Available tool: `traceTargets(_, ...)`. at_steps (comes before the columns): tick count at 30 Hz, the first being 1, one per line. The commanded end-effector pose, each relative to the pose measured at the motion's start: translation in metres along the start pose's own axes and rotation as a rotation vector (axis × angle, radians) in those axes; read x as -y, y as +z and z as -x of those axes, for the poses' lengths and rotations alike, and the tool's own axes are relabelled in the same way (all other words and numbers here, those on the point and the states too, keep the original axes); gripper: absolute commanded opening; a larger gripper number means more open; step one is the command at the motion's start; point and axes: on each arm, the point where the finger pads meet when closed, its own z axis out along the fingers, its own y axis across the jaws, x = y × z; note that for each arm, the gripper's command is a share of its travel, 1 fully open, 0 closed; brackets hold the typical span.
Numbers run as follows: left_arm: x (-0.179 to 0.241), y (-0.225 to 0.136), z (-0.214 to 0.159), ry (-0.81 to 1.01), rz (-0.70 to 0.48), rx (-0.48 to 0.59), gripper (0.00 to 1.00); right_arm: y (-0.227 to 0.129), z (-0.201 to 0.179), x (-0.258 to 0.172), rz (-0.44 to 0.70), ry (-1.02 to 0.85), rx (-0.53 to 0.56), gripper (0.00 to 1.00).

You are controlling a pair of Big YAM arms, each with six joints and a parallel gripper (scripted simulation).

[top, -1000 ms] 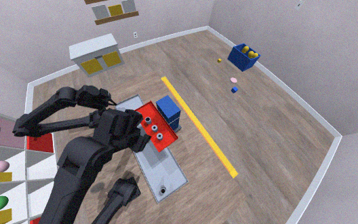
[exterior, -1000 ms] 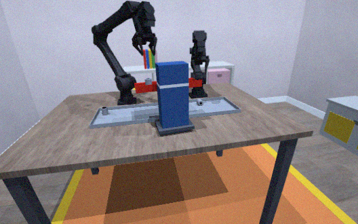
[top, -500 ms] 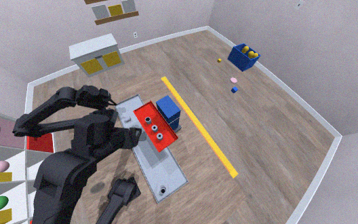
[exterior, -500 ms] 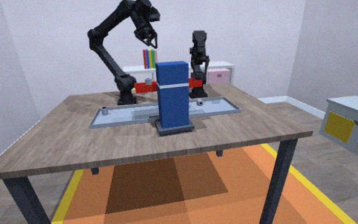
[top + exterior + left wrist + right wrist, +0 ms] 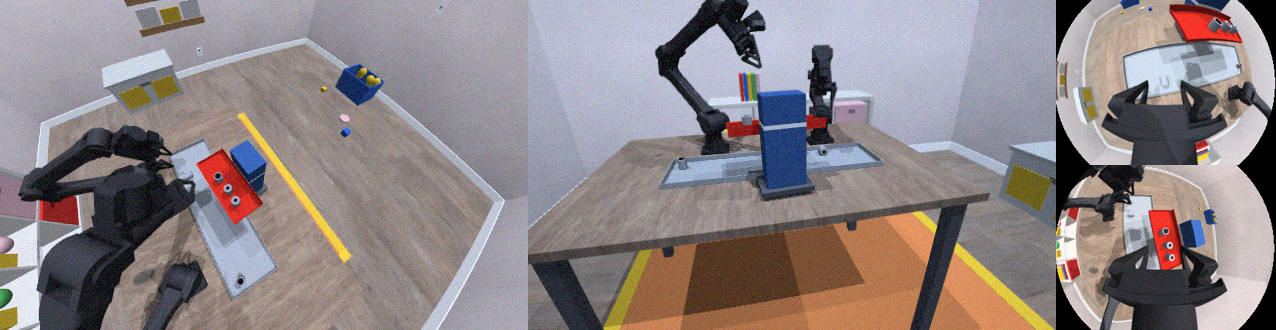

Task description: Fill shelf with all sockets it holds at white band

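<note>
wooden table [image 5: 878, 200] | grey tray [image 5: 255, 257] [image 5: 773, 169] [image 5: 1139, 70] [image 5: 1139, 199] | blue post's dark base [image 5: 788, 192]

From high up, the top view slants down past the black arms; the exterior view faces them across the brown wooden bench [image 5: 878, 180]; both wrist views look past their own claws, sharing the red rectangular shelf [image 5: 1198, 27] [image 5: 1157, 220].

A playroom-like or nursery-like space is suggested; a white cubby shelf [image 5: 59, 225] with coloured bins is seen along one wall; a blue open box [image 5: 357, 90] [image 5: 1208, 217] of yellow objects is set on the wood-look floor [image 5: 410, 180]; household or test use cannot be told.
</note>
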Motion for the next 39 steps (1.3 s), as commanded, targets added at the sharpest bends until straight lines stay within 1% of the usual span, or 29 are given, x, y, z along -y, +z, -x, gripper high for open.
traceTargets(1, 0.000, -0.011, 0.017, -0.007, 0.001, 0.054, 0.65, -0.028, 0.036, 0.011, 0.018, -0.248, 0.126, 0.65)
traceTargets(8, 0.000, -0.011, 0.017, -0.007, 0.001, 0.054, 0.65, -0.030, 0.040, 0.009, 0.033, -0.230, 0.143, 0.65)
traceTargets(9, 0.001, -0.005, 0.012, -0.018, -0.003, 0.041, 0.56, -0.032, 0.039, 0.008, 0.030, -0.223, 0.145, 0.65)
traceTargets(10, 0.002, -0.003, 0.010, -0.030, -0.005, 0.035, 0.56, -0.029, 0.036, 0.006, 0.031, -0.212, 0.143, 0.65)
traceTargets(11, 0.003, 0.003, 0.004, -0.053, -0.005, 0.026, 0.56, -0.024, 0.031, 0.005, 0.030, -0.187, 0.134, 0.65)
traceTargets(13, 0.004, 0.014, -0.004, -0.099, -0.001, 0.009, 0.56, -0.029, 0.025, 0.005, 0.009, -0.130, 0.131, 0.65)
traceTargets(16, 0.005, 0.041, -0.024, -0.154, 0.024, -0.046, 0.56, -0.021, 0.007, -0.002, -0.007, -0.047, 0.099, 0.65)
traceTargets(19, 0.006, 0.076, -0.053, -0.193, 0.066, -0.108, 0.56, -0.025, -0.012, -0.004, -0.062, 0.070, 0.075, 0.65)
traceTargets(22, 0.006, 0.094, -0.069, -0.200, 0.088, -0.139, 0.56, -0.027, -0.026, -0.006, -0.102, 0.155, 0.053, 0.65)
traceTargets(24, 0.006, 0.094, -0.069, -0.200, 0.088, -0.139, 0.56, -0.027, -0.026, -0.006, -0.102, 0.155, 0.053, 0.65)
traceTargets(30, 0.005, 0.110, -0.084, -0.183, 0.105, -0.170, 0.56, -0.032, -0.062, -0.013, -0.175, 0.335, -0.011, 0.65)
traceTargets(35, 0.007, 0.103, -0.072, -0.177, 0.098, -0.148, 0.56, -0.038, -0.091, -0.018, -0.252, 0.494, -0.057, 0.65)
traceTargets(39, 0.006, 0.104, -0.072, -0.185, 0.102, -0.148, 0.56, -0.043, -0.115, -0.020, -0.321, 0.626, -0.097, 0.65)
